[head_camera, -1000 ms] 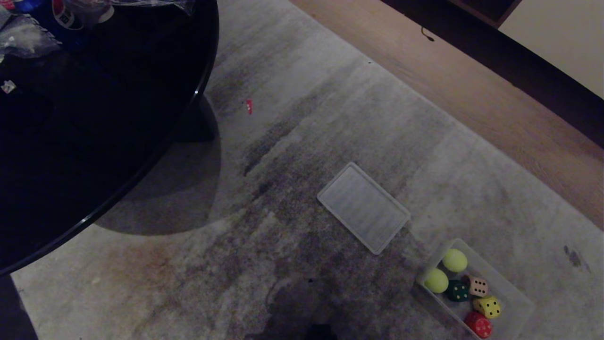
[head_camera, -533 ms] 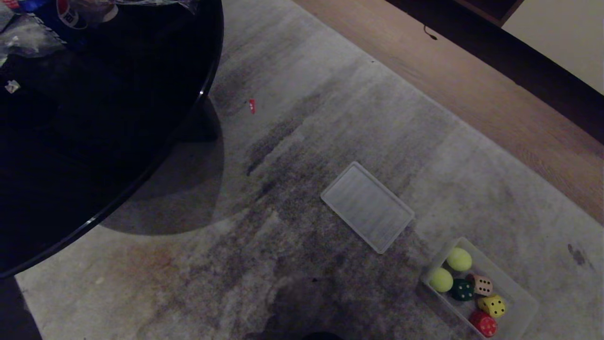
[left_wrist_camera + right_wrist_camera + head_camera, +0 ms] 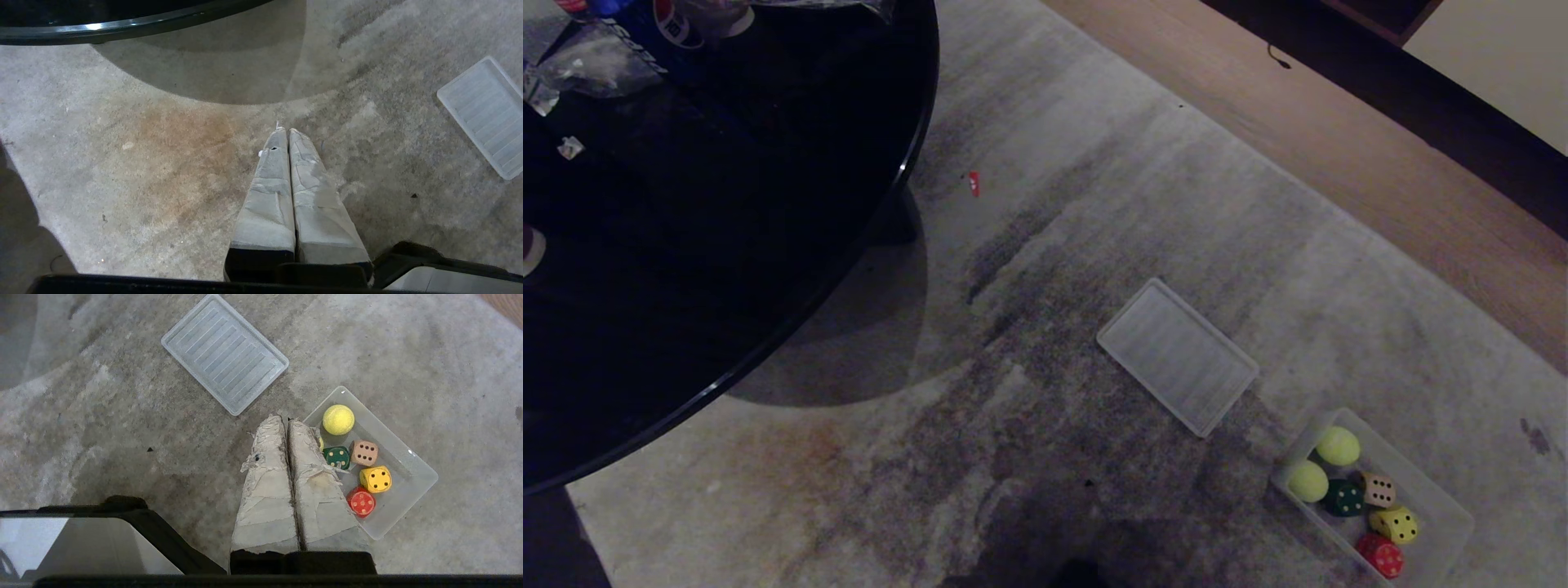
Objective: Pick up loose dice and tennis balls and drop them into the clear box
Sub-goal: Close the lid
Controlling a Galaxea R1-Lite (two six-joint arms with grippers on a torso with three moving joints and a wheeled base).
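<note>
With all dice (image 3: 1372,514) and balls (image 3: 1323,464) sitting in the clear box (image 3: 1445,510), both pincers (image 3: 284,131) (image 3: 284,418) are hanging clenched, empty; risk: driving over the lid (image 3: 1176,356) beside that box.

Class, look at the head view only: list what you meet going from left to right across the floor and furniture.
Black round table → small red scrap on the rug → flat ribbed lid → clear box holding the tennis balls and dice.
</note>
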